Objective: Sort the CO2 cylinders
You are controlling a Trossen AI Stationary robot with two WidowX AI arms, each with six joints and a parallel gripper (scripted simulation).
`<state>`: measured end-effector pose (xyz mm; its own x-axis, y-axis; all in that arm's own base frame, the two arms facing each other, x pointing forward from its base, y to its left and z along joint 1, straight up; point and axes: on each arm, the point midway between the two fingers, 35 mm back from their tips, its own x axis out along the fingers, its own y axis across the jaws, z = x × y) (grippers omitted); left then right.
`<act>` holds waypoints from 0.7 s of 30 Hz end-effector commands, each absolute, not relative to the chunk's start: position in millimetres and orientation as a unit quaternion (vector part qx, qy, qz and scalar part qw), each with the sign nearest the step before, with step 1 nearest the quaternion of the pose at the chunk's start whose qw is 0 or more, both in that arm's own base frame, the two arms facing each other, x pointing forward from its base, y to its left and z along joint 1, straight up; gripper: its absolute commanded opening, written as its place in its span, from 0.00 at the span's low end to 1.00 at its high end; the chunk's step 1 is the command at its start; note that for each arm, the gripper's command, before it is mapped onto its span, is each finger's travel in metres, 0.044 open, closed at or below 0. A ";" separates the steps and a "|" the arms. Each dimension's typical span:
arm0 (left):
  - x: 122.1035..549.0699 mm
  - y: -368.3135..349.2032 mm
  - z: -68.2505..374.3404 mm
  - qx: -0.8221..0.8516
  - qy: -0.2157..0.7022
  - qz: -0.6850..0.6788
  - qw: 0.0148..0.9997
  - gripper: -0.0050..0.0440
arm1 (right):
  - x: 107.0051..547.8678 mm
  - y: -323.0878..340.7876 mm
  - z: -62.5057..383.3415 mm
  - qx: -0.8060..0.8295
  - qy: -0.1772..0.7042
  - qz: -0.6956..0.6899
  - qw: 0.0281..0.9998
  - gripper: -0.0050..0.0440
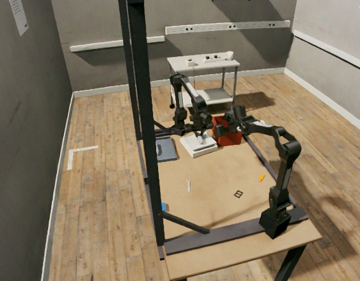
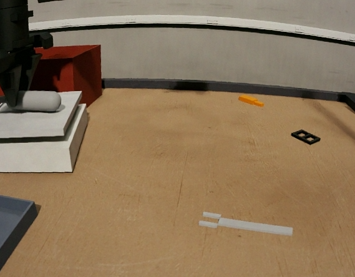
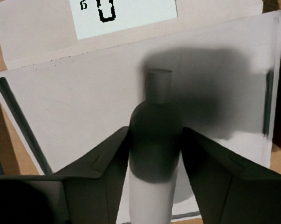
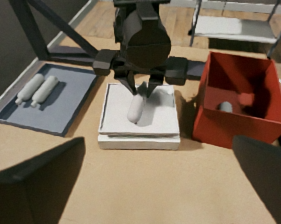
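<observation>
A white CO2 cylinder (image 1: 200, 139) (image 2: 39, 101) (image 3: 153, 150) (image 4: 135, 108) lies flat on the white scale (image 1: 195, 152) (image 2: 33, 125) (image 3: 66, 100) (image 4: 161, 119). My left gripper (image 1: 200, 136) (image 2: 14, 99) (image 3: 154, 133) (image 4: 141, 95) reaches down over it, and its fingers touch both sides of the cylinder. The scale's display (image 3: 123, 15) shows at the top of the left wrist view. My right gripper (image 1: 224, 124) (image 4: 158, 142) is open and empty beside the red scrap bin (image 1: 228, 139) (image 2: 73, 68) (image 4: 231, 131), which holds one cylinder (image 4: 225, 106). Two cylinders (image 4: 30, 89) (image 4: 45, 91) lie flat in the blue-grey tray (image 1: 167, 152) (image 2: 8, 224) (image 4: 66, 116).
A white forked tool (image 1: 188, 184) (image 2: 245, 225), an orange piece (image 1: 261, 178) (image 2: 251, 100) and a small black frame (image 1: 238, 193) (image 2: 305, 136) lie on the table. A dark upright post (image 1: 144, 95) stands at the table's left edge, with a blue block (image 1: 163, 207) near its foot.
</observation>
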<state>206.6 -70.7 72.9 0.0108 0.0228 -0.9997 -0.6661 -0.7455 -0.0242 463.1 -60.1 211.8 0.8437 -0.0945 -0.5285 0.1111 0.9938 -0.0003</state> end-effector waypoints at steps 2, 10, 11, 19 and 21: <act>210.8 -72.0 78.1 -0.670 0.243 0.651 0.261 0.49 | 463.4 -60.4 225.4 0.014 0.259 -0.053 0.964 1.00; 211.9 -73.4 99.5 -0.676 0.243 0.645 0.260 0.74 | 463.4 -60.4 225.4 0.014 0.259 -0.053 0.964 1.00; 211.9 -73.4 99.5 -0.676 0.243 0.645 0.260 0.74 | 463.4 -60.4 225.4 0.014 0.259 -0.053 0.964 1.00; 206.8 -73.1 138.3 -0.671 0.248 0.647 0.265 1.00 | 463.4 -60.4 225.4 0.014 0.259 -0.053 0.964 1.00; 205.5 -72.5 138.7 -0.668 0.257 0.641 0.275 1.00 | 463.4 -60.4 225.4 0.014 0.259 -0.053 0.964 1.00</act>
<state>207.2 -72.1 127.8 0.0318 0.0150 -0.9994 -0.6726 -0.7393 -0.0325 463.1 -60.1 211.8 0.8437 -0.0945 -0.5285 0.1111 0.9938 -0.0003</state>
